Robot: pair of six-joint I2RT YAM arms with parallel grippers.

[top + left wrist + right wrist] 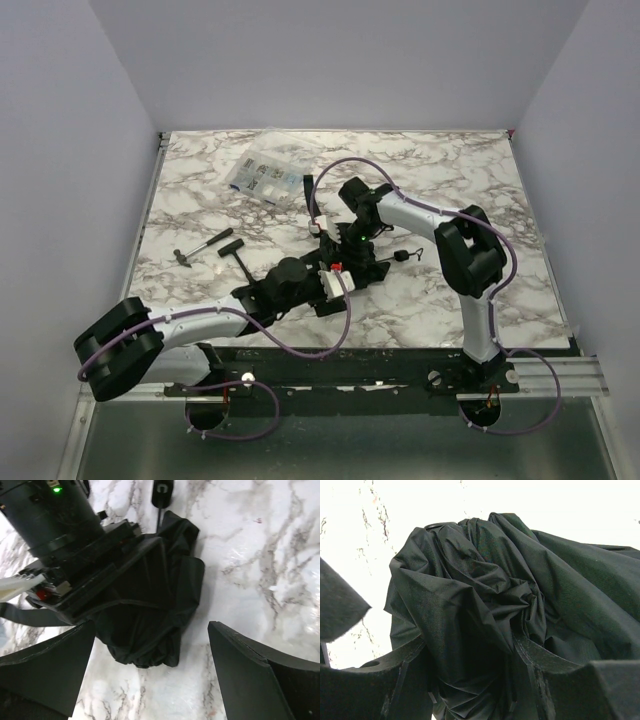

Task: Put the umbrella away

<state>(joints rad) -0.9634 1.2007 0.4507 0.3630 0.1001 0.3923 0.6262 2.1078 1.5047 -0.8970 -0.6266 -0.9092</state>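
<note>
The umbrella (368,266) lies bunched at the middle of the marble table, its dark grey-green canopy (485,580) crumpled. Its small black knob handle (402,256) points right on a thin shaft. My right gripper (470,655) comes down from above and is half open around the gathered fabric, one finger (540,657) pressed into the folds on each side. My left gripper (150,675) is low over the table and wide open, with bare marble between its fingers. The canopy's rounded end (142,655) sits just ahead of them, not touching. The handle (162,492) shows beyond the canopy.
A clear plastic compartment box (262,178) lies at the back left. A small black-handled tool (205,245) and a second T-shaped tool (235,252) lie left of the arms. A black strip (308,190) lies behind the umbrella. Walls enclose the table on three sides.
</note>
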